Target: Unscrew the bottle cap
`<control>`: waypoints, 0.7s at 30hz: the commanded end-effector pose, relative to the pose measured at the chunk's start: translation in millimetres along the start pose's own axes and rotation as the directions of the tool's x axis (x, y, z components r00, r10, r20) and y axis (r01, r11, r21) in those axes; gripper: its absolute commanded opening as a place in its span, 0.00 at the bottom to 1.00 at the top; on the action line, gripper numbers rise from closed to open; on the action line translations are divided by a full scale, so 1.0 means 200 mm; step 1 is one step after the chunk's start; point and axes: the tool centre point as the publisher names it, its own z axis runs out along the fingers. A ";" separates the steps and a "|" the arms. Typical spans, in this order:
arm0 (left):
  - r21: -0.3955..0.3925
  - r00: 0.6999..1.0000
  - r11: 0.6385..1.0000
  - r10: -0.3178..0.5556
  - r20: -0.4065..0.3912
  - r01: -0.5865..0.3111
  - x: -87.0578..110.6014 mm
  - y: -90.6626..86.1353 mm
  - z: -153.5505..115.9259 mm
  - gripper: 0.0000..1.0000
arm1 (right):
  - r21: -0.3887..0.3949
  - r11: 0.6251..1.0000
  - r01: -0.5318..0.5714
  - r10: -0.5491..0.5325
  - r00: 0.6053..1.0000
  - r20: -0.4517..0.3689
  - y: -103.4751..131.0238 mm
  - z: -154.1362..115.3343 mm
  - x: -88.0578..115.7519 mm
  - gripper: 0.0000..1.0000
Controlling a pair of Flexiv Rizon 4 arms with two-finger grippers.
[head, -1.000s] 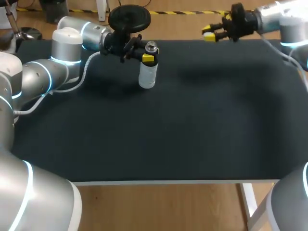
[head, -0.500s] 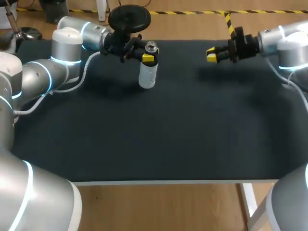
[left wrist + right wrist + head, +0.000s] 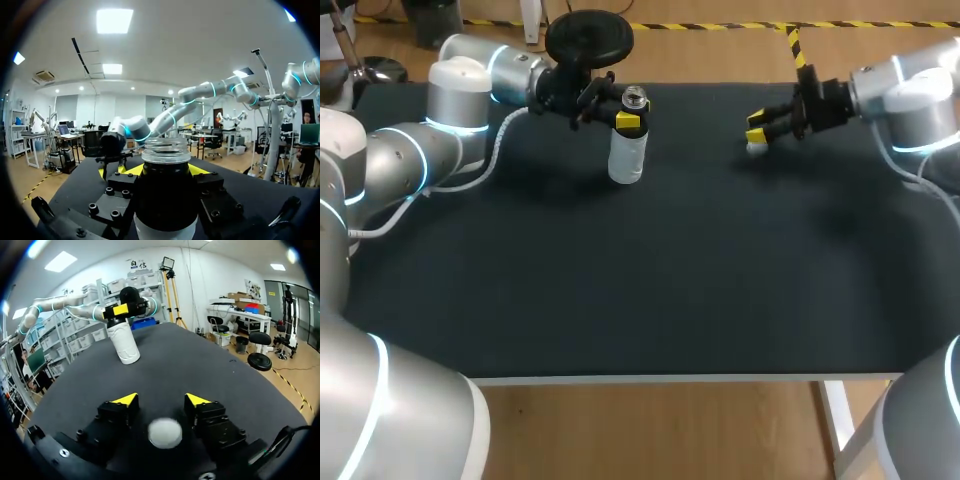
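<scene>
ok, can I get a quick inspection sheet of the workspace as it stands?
Surface: dark table mat, flat, no spills seen.
Job's things: bottle upright at the far side, mouth open, cap off; white cap well away from it, at the right hand.
Clutter: nothing seen.
Hands: left hand shut on the bottle's neck; right hand open, low over the mat, the cap between its fingers with a gap on one side.
Cables: white cable loops down from the left arm toward the mat.
Surroundings: nothing seen reaching over the table.
</scene>
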 end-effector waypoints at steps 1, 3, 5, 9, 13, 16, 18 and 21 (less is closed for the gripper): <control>0.003 1.000 1.000 0.000 -0.013 0.000 -0.03 0.01 -0.01 0.00 | -0.003 1.000 -0.001 0.002 0.931 0.364 0.02 -0.04 0.05 1.00; 0.003 1.000 1.000 0.000 -0.013 0.000 -0.03 0.01 -0.01 0.00 | -0.006 1.000 -0.002 0.004 0.931 0.364 0.02 -0.05 0.05 1.00; 0.003 1.000 1.000 0.000 -0.013 0.000 -0.03 0.01 -0.01 0.00 | -0.015 1.000 -0.005 0.010 0.931 0.364 0.02 -0.05 0.05 1.00; 0.003 1.000 1.000 0.000 -0.013 0.000 -0.03 0.01 -0.01 0.00 | -0.036 0.999 -0.025 0.036 0.935 0.353 0.02 -0.05 0.04 1.00; 0.003 1.000 1.000 0.000 -0.013 0.000 -0.03 0.01 -0.01 1.00 | -0.041 0.999 -0.031 0.043 0.936 0.349 0.02 -0.05 0.04 1.00; 0.003 1.000 1.000 0.000 -0.013 0.000 -0.03 0.01 -0.01 1.00 | -0.041 0.999 -0.031 0.043 0.936 0.349 0.02 -0.05 0.04 1.00; 0.003 1.000 1.000 0.000 -0.013 0.000 -0.03 0.01 -0.01 1.00 | -0.041 0.999 -0.031 0.043 0.936 0.349 0.02 -0.05 0.04 1.00; 0.003 1.000 1.000 0.000 -0.013 0.000 -0.03 0.01 -0.01 1.00 | -0.041 0.999 -0.031 0.043 0.936 0.349 0.02 -0.05 0.04 1.00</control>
